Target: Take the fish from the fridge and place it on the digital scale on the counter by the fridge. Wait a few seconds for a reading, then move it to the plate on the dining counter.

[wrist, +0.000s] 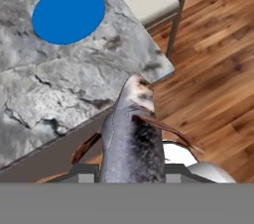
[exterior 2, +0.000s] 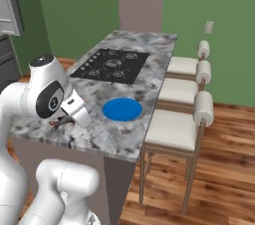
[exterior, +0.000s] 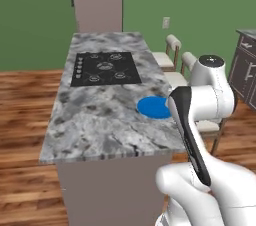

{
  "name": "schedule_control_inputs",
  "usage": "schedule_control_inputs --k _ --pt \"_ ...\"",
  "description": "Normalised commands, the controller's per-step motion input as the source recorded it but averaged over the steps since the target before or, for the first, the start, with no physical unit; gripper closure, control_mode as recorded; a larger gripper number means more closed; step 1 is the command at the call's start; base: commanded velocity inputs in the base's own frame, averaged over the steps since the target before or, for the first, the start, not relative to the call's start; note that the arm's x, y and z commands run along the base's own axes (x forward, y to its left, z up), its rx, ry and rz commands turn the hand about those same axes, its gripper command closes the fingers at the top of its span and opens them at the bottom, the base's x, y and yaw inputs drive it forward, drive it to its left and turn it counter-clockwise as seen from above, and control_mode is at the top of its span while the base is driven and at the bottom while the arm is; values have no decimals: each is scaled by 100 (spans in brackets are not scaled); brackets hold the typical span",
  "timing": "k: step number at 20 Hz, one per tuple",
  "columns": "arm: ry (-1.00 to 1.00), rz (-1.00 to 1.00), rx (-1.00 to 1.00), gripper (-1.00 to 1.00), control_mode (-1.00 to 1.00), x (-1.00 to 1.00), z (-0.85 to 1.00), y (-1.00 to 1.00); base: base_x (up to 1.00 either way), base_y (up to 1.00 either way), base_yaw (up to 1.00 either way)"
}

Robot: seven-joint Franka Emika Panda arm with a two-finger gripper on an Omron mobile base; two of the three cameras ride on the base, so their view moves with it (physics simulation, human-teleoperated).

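At left, the dining counter [exterior: 100, 120] carries a black cooktop [exterior: 105, 68] and, near its stool-side edge, the blue plate [exterior: 154, 107]. We hold the fish [wrist: 131, 139] clamped in the gripper [exterior 2: 63, 121], high, just off the counter's near edge and short of the plate. To finish this step well, we judge the fish should be carried forward until it hangs squarely over the plate, lowered close, then released so it settles flat. At right, pale stools [exterior 2: 172, 127] line the counter.
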Motion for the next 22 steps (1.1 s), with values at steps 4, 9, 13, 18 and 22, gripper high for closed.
schedule_control_inputs --k 4,9,13,18,22 --pt "0 0 0 100 100 0 0 0 55 -26 0" --pt "0 0 0 100 100 0 0 0 61 -5 0" --pt "9 0 5 100 -100 39 -2 -11 14 -1 0" --pt "11 0 5 100 -100 87 -23 -17 0 0 0" --pt "8 0 0 100 -100 100 -35 -5 0 0 0"
